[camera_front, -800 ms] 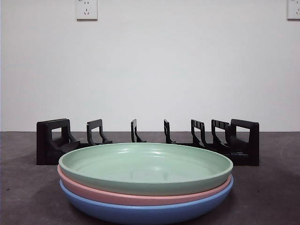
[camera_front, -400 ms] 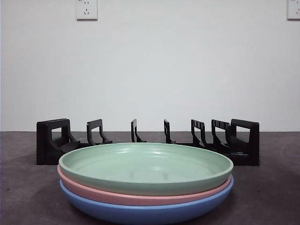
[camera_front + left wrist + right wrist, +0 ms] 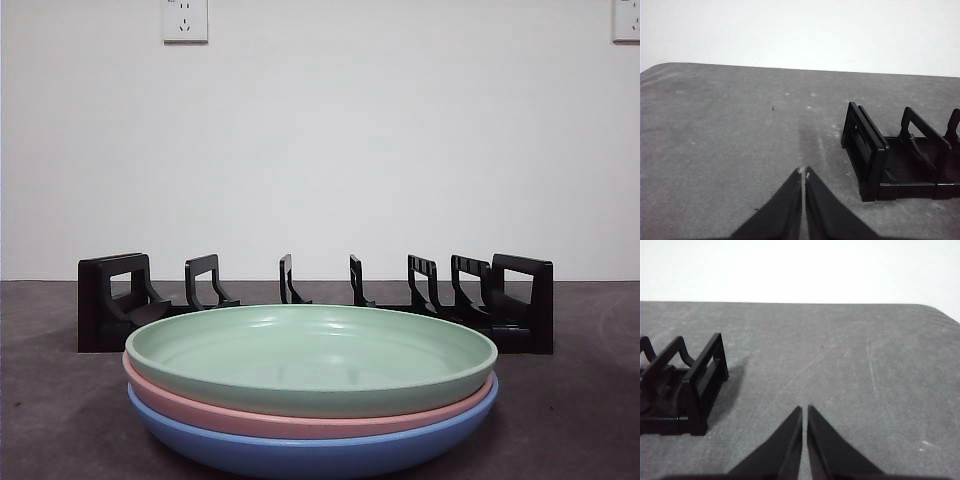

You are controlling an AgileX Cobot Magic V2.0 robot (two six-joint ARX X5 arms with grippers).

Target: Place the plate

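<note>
The green plate lies flat, rim up, its wide face level with the desk, topping a stack: it rests in a pink plate, which sits in a blue plate at the near middle of the desk. Behind the stack, toward 12 o'clock, a black dish rack runs crosswise from 9 to 3 o'clock, its upright dividers standing with open slots. The left tool hovers over bare desk just beside the rack's one end, jaws pressed together on nothing. The right tool hovers near the other end, jaws likewise narrowed to a slit.
</note>
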